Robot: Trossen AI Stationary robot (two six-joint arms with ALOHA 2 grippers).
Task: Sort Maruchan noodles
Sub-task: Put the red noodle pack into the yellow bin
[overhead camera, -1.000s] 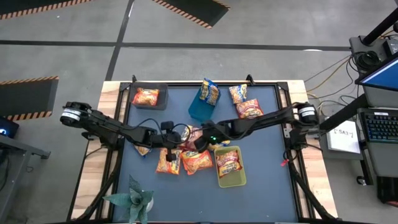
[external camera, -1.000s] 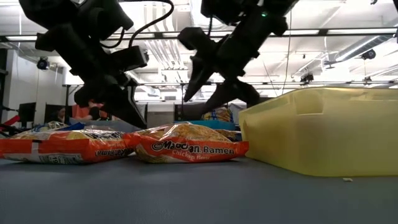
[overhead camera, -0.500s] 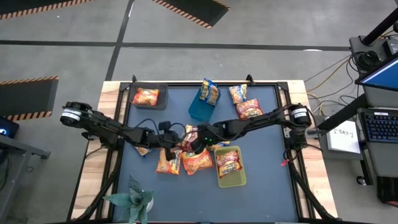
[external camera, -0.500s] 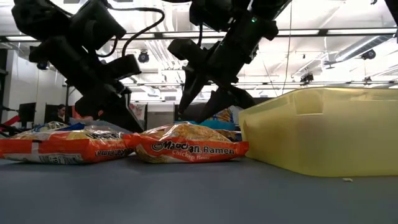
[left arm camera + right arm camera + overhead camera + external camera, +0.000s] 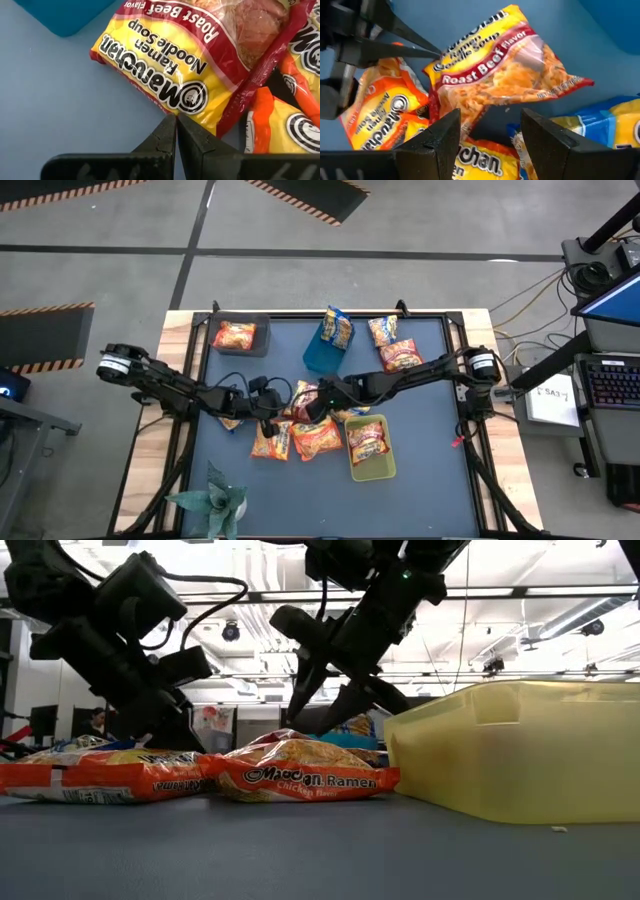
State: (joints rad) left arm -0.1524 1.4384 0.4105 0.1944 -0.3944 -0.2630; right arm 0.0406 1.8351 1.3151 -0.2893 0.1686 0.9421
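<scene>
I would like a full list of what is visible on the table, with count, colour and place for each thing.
Places are as in the high view.
Table: one, blue-grey, centre.
Dark bin: one, upper left, holds one orange packet.
Blue bin: one, upper middle, holds one blue-and-yellow packet.
Yellow-green bin: one, lower middle, holds one red packet.
Loose packets: two, upper right.
Roast beef packet: one, red-yellow, middle pile.
Orange pile packets: at least two, middle.
Plant: one, green, lower left.
Left gripper: shut, beside the roast beef packet.
Right gripper: open, above it.
</scene>
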